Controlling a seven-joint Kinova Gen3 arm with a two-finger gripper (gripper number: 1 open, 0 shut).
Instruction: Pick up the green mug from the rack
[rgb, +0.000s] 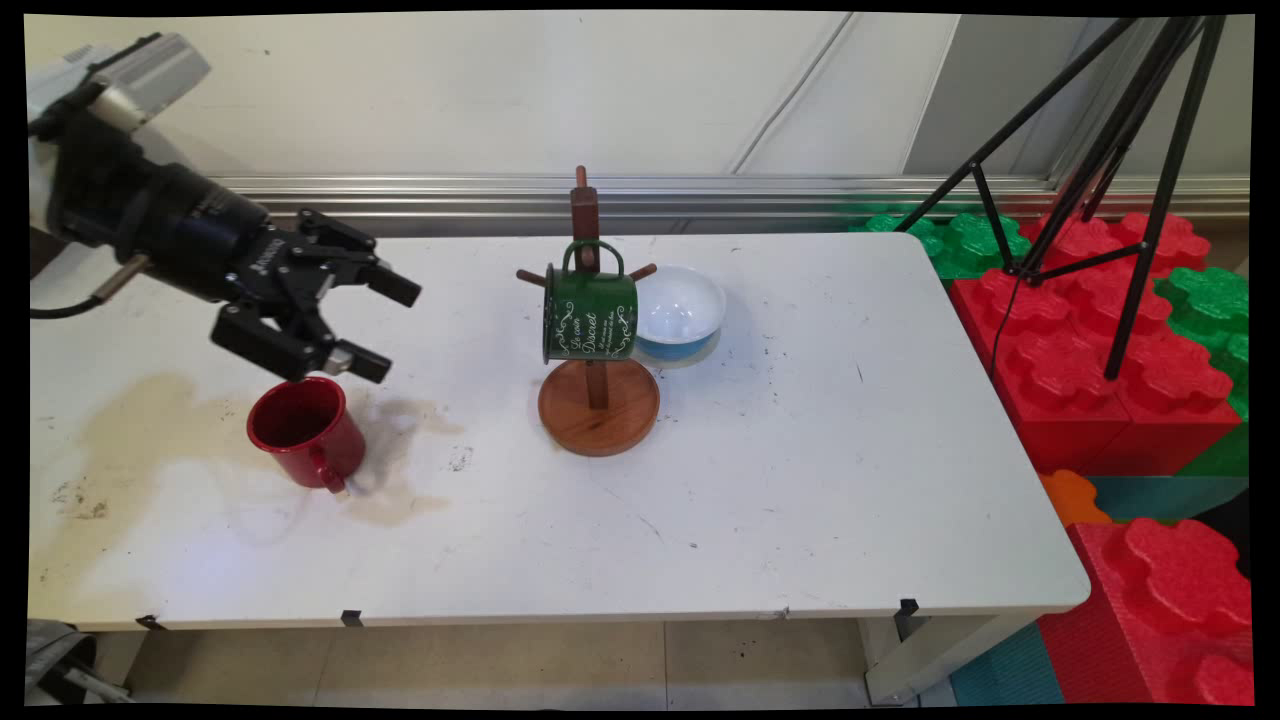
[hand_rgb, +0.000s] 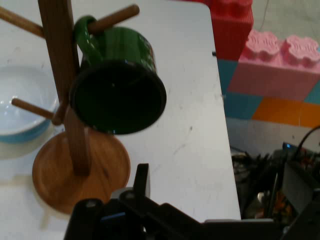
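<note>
Claw hangs wide open and empty, red mug just below it, green mug on the wooden rack off ahead, bowl behind that.

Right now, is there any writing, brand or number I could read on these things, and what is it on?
"Discret": large white script on the side of the green enamel mug hanging on the wooden mug tree.
Smaller white lines above and below that word on the mug: "Le coin" above, those below too small to read.
White lettering on the black gripper wrist: too small to read.
Red mug, white-and-blue bowl: no text.
</note>
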